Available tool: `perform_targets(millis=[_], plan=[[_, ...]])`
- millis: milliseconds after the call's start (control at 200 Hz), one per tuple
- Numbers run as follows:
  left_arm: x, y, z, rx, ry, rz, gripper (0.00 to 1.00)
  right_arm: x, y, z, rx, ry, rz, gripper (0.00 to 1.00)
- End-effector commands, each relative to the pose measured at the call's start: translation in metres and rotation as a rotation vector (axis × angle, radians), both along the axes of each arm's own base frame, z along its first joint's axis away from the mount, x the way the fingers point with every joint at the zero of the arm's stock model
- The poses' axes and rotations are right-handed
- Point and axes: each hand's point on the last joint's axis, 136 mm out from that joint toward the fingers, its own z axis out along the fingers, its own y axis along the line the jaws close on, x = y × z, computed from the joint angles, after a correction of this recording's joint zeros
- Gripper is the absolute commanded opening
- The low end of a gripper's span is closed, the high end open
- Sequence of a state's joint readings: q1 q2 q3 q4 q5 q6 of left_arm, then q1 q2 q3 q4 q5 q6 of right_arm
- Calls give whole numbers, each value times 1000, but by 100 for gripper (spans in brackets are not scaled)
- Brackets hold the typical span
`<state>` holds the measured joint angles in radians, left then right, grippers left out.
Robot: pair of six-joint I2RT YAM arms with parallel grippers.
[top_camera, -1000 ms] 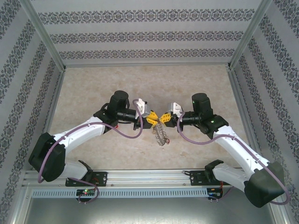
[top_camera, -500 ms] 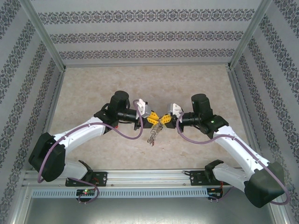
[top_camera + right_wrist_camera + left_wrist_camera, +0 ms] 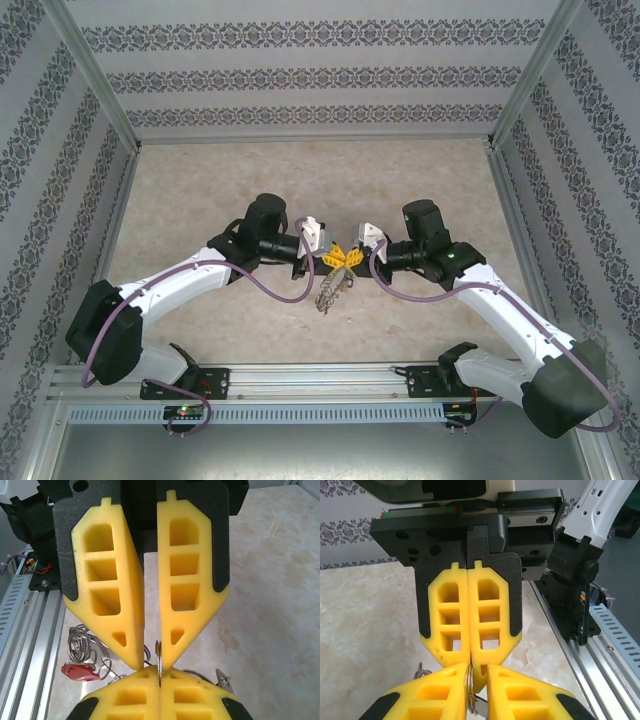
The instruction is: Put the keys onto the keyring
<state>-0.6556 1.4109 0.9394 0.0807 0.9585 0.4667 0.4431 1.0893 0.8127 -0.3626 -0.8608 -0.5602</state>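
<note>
Seen from above, both arms meet over the middle of the beige table (image 3: 200,190). The left gripper (image 3: 333,258) and right gripper (image 3: 350,257) stand tip to tip, and the keyring (image 3: 330,292) dangles just below them as a grey tangle. In the left wrist view, the right gripper's yellow fingers (image 3: 490,620) are pressed flat together and pinch the keyring's wire at their tips. In the right wrist view, that wire rises from the right gripper's clamped fingertips into the narrow gap between the left gripper's fingers (image 3: 107,590), which stand slightly apart on either side of it. Lower left in this view hang wire loops and a red-tagged key (image 3: 80,671).
</note>
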Motion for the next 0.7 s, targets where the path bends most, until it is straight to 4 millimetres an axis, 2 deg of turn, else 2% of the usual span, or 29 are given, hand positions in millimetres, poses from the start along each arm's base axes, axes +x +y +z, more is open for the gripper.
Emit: perform_targets(millis=[0, 90, 180, 265, 390, 600, 645, 694], plan=[[-4, -3, -4, 30, -8, -27, 19, 1, 5, 22, 34, -73, 30, 0], [-2, -2, -7, 38, -6, -5, 24, 1, 5, 21, 32, -75, 29, 0], [1, -2, -8, 41, 1, 16, 24, 0, 5, 20, 30, -71, 30, 0], [1, -2, -10, 51, 18, 17, 17, 0, 5, 22, 35, -73, 30, 0], [1, -3, -9, 55, 19, 13, 0, 1, 5, 22, 28, -73, 27, 0], [7, -2, -11, 75, 17, 41, 0, 0, 4, 23, 30, -81, 19, 0], [12, -1, -7, 65, 10, 79, 0, -1, 3, 23, 36, -81, 19, 12], [15, -1, 3, 14, 10, 102, 0, -2, 2, 23, 49, -72, 11, 20]])
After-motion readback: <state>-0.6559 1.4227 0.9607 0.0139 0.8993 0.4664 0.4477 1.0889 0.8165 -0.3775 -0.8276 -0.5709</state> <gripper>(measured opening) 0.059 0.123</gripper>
